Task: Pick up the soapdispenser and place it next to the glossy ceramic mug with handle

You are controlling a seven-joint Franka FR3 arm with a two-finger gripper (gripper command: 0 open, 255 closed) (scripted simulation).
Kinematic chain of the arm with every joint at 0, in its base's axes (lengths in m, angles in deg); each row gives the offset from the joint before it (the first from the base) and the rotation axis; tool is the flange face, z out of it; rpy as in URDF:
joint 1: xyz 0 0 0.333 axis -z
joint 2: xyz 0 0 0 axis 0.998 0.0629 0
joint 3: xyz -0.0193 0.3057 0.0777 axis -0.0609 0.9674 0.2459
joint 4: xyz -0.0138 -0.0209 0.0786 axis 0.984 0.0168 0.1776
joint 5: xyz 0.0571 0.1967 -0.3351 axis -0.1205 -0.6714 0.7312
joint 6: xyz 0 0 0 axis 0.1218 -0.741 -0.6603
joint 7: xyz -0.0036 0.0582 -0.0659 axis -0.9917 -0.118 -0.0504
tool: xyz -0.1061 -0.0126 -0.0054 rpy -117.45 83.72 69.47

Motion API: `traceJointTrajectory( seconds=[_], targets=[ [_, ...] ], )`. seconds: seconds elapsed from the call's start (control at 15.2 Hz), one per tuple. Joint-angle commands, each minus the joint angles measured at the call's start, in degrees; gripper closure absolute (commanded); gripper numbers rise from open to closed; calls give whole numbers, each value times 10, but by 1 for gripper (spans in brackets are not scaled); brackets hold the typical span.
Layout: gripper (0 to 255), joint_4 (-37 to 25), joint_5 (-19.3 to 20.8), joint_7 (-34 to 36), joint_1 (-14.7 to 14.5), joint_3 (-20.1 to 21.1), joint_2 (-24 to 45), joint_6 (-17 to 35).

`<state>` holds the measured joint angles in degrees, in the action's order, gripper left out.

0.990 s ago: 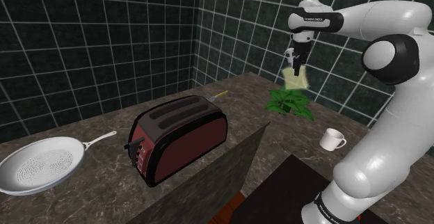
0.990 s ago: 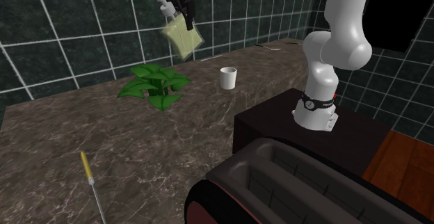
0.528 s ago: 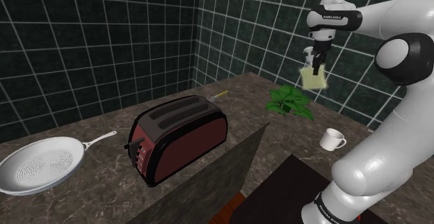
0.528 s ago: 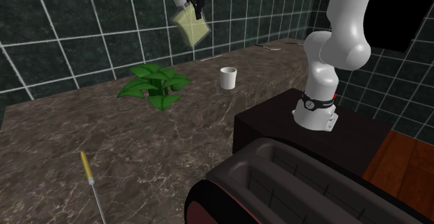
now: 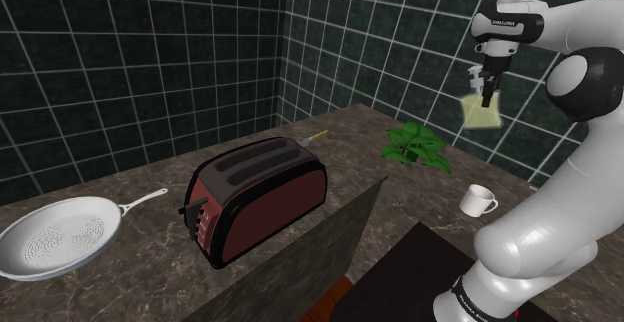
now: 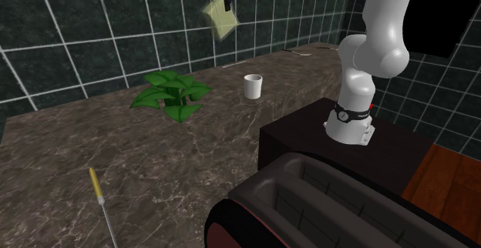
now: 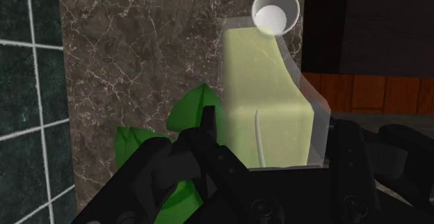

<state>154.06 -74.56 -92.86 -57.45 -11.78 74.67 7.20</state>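
- Jaws: closed on the soap dispenser point(image 5: 481, 113), gripping it near its pump end; in the wrist view the pale yellow-green, translucent body point(image 7: 268, 111) sits clasped between the two black fingers.
- Soap dispenser: held in the air, well above the tabletop point(image 5: 340, 155); upper right of the frame in the shoulder view, top centre in the second exterior view point(image 6: 220, 19); it hangs tilted, in front of the dark green tiled wall point(image 5: 120, 60).
- White mug point(image 5: 478, 201): upright on the tabletop at the shoulder view's right, handle showing; in the second exterior view it stands right of centre point(image 6: 252, 85), lower than the dispenser and to its right; in the wrist view its open mouth point(image 7: 277, 12) shows just past the dispenser's far end.
- Green leafy plant point(image 5: 416, 148): on the tabletop, left of the mug in both exterior views point(image 6: 171, 92) and apart from it; nothing stands between the two.
- Red toaster point(image 5: 258, 198): centre of the shoulder view, well apart from the mug.
- White frying pan point(image 5: 58, 237): lower left of the shoulder view, beside the toaster.
- Yellow-handled utensil point(image 6: 96, 186): lying flat, lower left of the second exterior view.
- White arm point(image 6: 378, 46): rising from the black stand point(image 6: 308, 142), right of the mug.
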Motion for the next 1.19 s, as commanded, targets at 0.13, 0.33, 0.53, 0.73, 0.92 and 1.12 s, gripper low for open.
traceJointTrajectory(
  seconds=[0.13, 0.33, 0.53, 0.73, 0.92, 1.12],
  targets=[
    [255, -18, 2, -58, 27, -28, 2, -2],
    [255, -19, 1, -77, 37, -38, 4, 4],
    [255, 11, 4, -70, 36, -38, -2, 28],
    [255, 40, 6, -63, 36, -38, -8, 51],
    [255, 67, 9, -56, 36, -38, -12, 73],
    [255, 93, 10, -50, 36, -38, -14, 96]
  ],
)
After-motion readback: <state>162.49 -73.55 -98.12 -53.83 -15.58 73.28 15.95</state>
